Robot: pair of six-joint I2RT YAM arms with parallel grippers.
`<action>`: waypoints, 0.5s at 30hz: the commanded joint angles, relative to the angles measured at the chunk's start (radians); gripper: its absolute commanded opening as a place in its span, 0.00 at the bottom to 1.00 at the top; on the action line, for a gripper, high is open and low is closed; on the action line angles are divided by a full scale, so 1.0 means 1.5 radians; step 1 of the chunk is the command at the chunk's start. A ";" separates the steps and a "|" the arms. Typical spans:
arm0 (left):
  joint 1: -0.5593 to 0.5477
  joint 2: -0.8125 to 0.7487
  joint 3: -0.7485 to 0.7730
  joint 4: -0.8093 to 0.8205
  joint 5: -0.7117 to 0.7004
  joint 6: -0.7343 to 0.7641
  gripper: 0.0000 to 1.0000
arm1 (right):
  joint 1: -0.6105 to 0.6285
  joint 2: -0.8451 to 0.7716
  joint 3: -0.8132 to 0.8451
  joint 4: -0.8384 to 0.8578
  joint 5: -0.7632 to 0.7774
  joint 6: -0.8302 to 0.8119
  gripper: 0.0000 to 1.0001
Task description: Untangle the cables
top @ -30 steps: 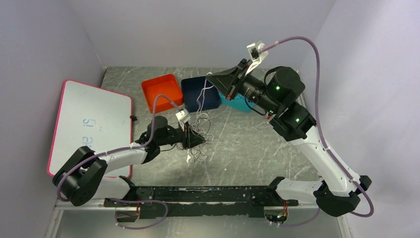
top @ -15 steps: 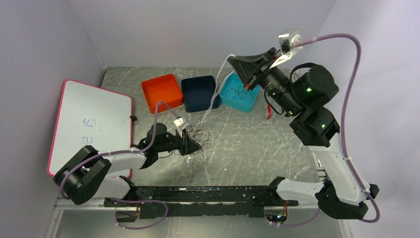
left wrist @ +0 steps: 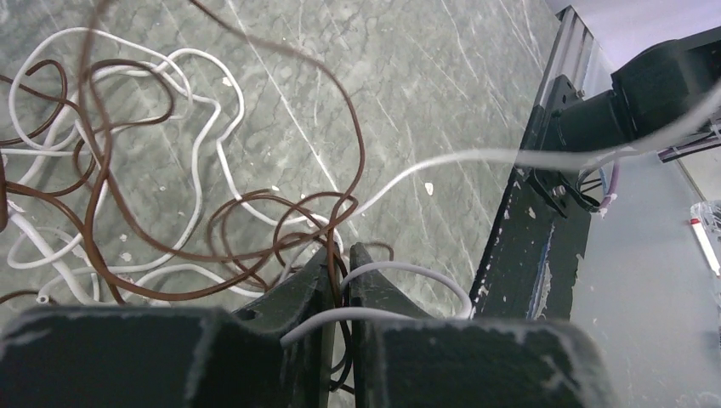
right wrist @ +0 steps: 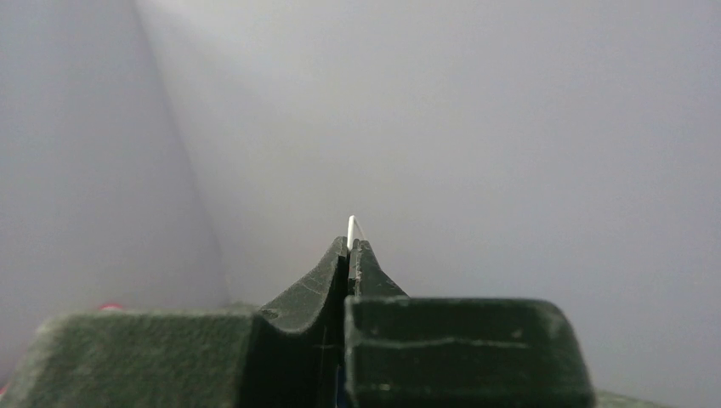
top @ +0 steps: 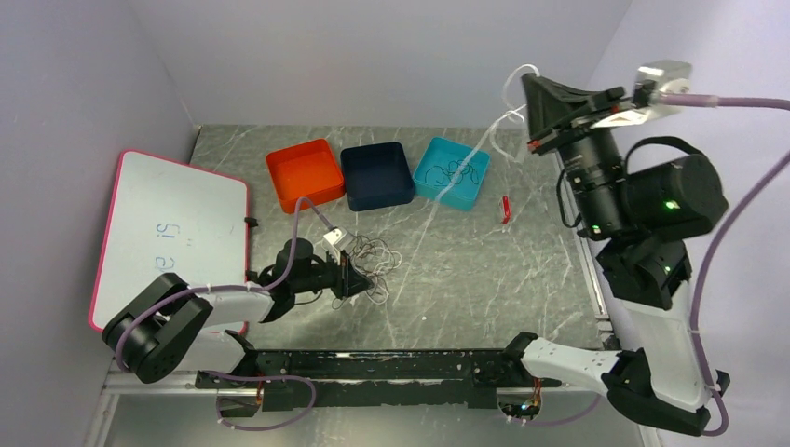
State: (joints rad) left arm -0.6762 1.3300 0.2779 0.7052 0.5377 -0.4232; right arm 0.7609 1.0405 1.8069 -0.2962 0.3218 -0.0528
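A tangle of thin brown and white cables (top: 373,259) lies on the marble table left of centre. My left gripper (top: 352,277) sits low at the tangle's near-left edge. In the left wrist view it (left wrist: 340,252) is shut on a brown cable (left wrist: 342,270) that runs between the jaws, and a white loop (left wrist: 425,272) drapes over the fingers. My right gripper (top: 533,88) is raised high at the back right, shut on the end of a white cable (right wrist: 351,226). That white cable (left wrist: 476,155) stretches taut from the tangle up toward it.
Three bins stand at the back: orange (top: 303,172), dark blue (top: 377,175) and teal (top: 452,170), the teal one holding a black cable. A small red piece (top: 506,207) lies right of them. A pink-framed whiteboard (top: 168,233) lies at the left. The black rail (left wrist: 527,246) runs along the near edge.
The right arm has swung up and to the right, drawing the white cable out of the tangle. The left gripper has closed on the brown cable and shifted slightly nearer.
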 commanded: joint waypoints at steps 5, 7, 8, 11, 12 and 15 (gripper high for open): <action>-0.003 0.016 -0.004 0.004 -0.021 0.009 0.15 | 0.002 -0.033 0.035 0.050 0.121 -0.095 0.00; -0.004 0.021 -0.003 0.005 -0.022 0.008 0.15 | 0.002 -0.036 0.042 0.047 0.134 -0.106 0.00; -0.004 0.022 -0.004 0.005 -0.023 0.008 0.15 | 0.002 -0.036 0.046 0.044 0.137 -0.114 0.00; -0.004 0.021 -0.005 -0.002 -0.034 0.008 0.15 | 0.003 -0.039 0.067 0.042 0.167 -0.141 0.00; -0.004 0.020 -0.007 -0.005 -0.041 0.008 0.16 | 0.002 -0.044 0.068 0.051 0.174 -0.150 0.00; -0.004 0.019 -0.013 -0.011 -0.058 0.007 0.19 | 0.003 -0.053 0.079 0.069 0.192 -0.178 0.00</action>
State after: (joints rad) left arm -0.6769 1.3544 0.2764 0.7055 0.5045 -0.4232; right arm 0.7612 0.9863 1.8835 -0.2592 0.5381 -0.2344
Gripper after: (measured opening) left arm 0.169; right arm 0.015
